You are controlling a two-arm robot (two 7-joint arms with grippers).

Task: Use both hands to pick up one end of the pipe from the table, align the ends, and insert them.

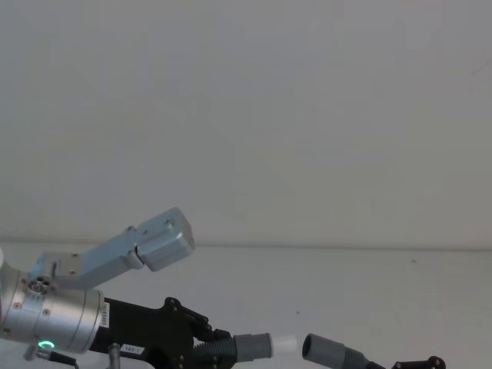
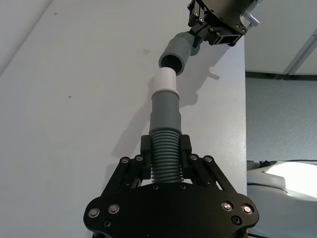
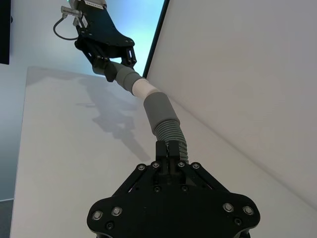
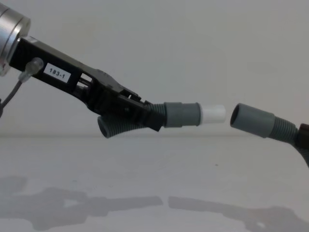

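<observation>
Presently, stock in hand and hazards, item by item.

1. My left jaws: clamped on the ribbed middle of the stub piece (image 4: 181,114). Its white stub (image 4: 213,114) juts out ahead of them, toward my right jaws.
2. My right jaws: clamped on the ribbing of the socket piece (image 4: 253,121). Its mouth (image 4: 236,116) stands open ahead of them, facing the stub.
3. Gap: stub tip and mouth lie between my two sets of jaws, near each other but not touching. Both pieces hang clear above the counter (image 4: 145,164).
4. Alignment: imperfect, I judge. The socket piece slopes down toward my right jaws while the stub piece lies nearly level, so the two axes meet at an angle.

Hazards:
a. Stub strikes the rim of the mouth instead of entering. Cause: that angle left uncorrected.
b. Ribbing buckles under the push. Cause: both grips sit on the flexible part, so force may bend the pipe rather than seat it.
c. A piece twists or slides in my jaws, or drops to the counter. Cause: pressing on against a jam.
</observation>
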